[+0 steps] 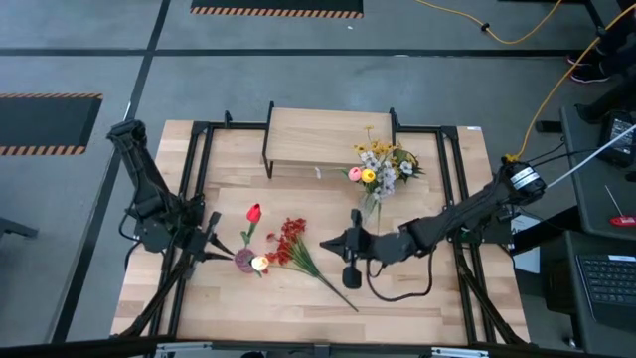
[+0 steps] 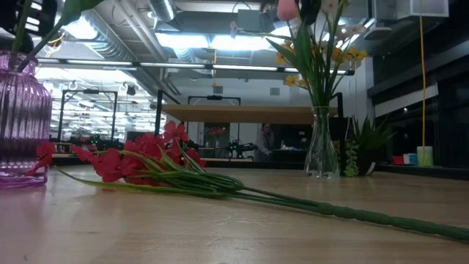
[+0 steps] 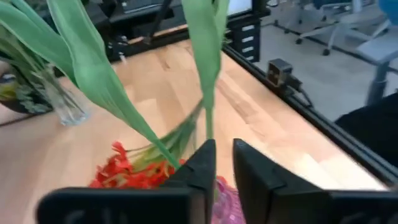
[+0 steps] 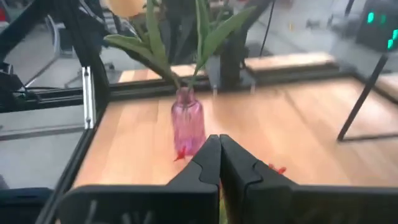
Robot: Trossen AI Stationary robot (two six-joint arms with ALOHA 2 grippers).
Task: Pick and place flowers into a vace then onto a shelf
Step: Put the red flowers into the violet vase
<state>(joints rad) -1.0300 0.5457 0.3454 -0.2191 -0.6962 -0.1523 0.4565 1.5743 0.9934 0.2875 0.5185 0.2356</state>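
Observation:
A pink ribbed vase (image 1: 245,261) stands at the table's near left and holds a red tulip (image 1: 254,212) and a yellow tulip (image 1: 260,264). Their green leaves (image 3: 93,74) rise in front of my left gripper (image 3: 224,163), which hovers just left of and above the vase (image 3: 227,205); its fingers stand a narrow gap apart with nothing between them. A red berry spray (image 1: 290,242) lies flat on the table right of the vase. My right gripper (image 1: 323,244) is shut and empty, level above the spray, pointing at the vase (image 4: 186,124). The shelf (image 1: 328,134) stands at the far edge.
A clear glass vase (image 2: 322,150) with pink, yellow and white blossoms (image 1: 380,169) stands on the table by the shelf's right end. The berry spray's long stalk (image 1: 333,288) runs toward the near edge. Black frame rails (image 1: 194,179) border the table.

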